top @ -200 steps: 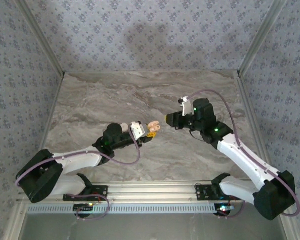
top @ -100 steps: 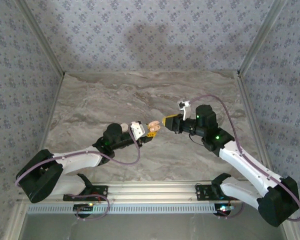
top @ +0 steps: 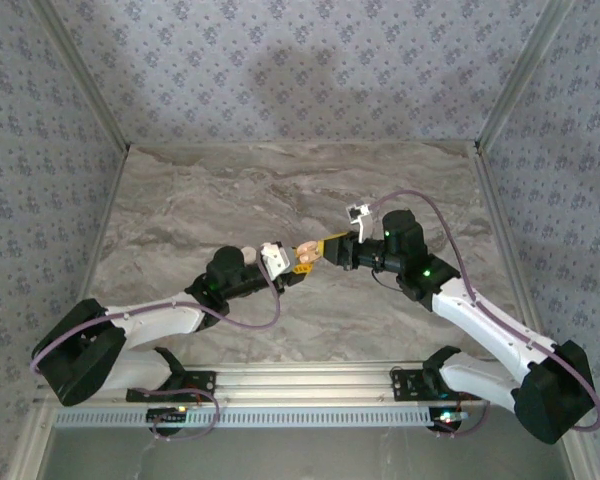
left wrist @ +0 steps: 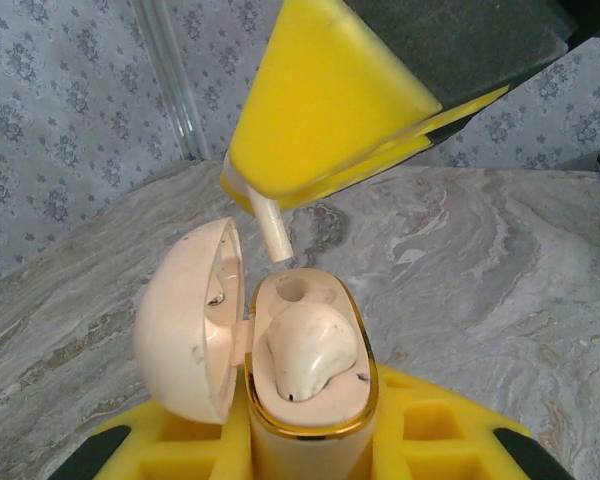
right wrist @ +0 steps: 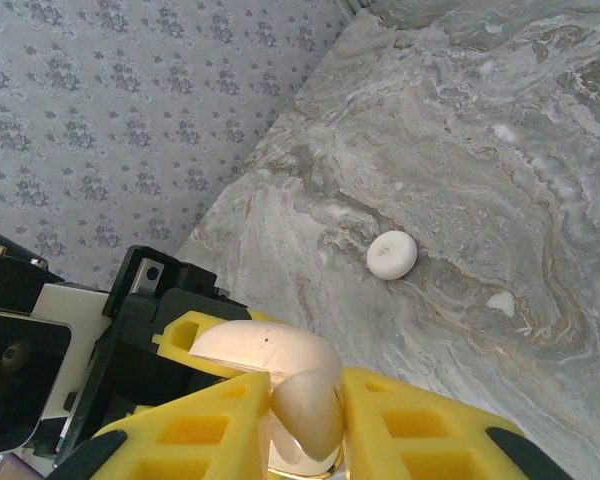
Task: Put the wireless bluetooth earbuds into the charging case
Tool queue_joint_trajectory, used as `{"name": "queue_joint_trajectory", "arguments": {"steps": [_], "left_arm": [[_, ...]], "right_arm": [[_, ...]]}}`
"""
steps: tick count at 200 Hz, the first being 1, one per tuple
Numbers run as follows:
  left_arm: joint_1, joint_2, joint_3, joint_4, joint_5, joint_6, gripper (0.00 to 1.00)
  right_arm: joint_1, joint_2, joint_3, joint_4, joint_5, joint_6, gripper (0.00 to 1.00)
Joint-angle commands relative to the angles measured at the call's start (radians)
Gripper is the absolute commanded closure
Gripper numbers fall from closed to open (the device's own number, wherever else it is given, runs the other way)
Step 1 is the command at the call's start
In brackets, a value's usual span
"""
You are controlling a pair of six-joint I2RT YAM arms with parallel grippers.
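From above, the left claw (top: 299, 264) clenches the open case (top: 307, 253) facing the right claw (top: 325, 248); the left wrist view has one earbud (left wrist: 310, 352) seated, the lid (left wrist: 185, 320) swung aside (clearing the way) and the spare earbud (left wrist: 273, 228) poised above the empty socket (left wrist: 292, 289); the right wrist view shows that claw pinching it.

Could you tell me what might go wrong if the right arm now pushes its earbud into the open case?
1. The earbud in the right gripper is tilted, with its stem tip beside the empty socket, toward the lid. It could catch the rim instead of entering.
2. The left gripper holds the charging case only low down, so a hard push might tip the case or twist the earbud loose.
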Motion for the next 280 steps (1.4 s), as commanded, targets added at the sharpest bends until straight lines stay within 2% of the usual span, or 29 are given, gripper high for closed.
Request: {"name": "queue_joint_trajectory", "arguments": {"steps": [1, 109, 163, 231, 280], "left_arm": [[-0.005, -0.021, 0.033, 0.035, -0.007, -0.009, 0.89], [-0.005, -0.036, 0.038, 0.032, -0.006, -0.01, 0.89], [-0.005, -0.036, 0.047, 0.017, -0.006, -0.001, 0.89], [-0.006, -0.041, 0.049, -0.001, -0.01, 0.012, 0.89], [-0.006, -0.043, 0.044, -0.006, -0.014, 0.011, 0.89]], "right_arm": [[0.009, 0.0, -0.004, -0.003, -0.013, 0.001, 0.73], [0.021, -0.012, -0.002, -0.082, 0.082, -0.053, 0.74], [0.038, 0.015, 0.034, -0.101, 0.037, -0.076, 0.74], [0.083, 0.037, 0.112, -0.267, 0.118, -0.153, 0.74], [0.077, 0.001, 0.119, -0.242, 0.072, -0.134, 0.56]]}}
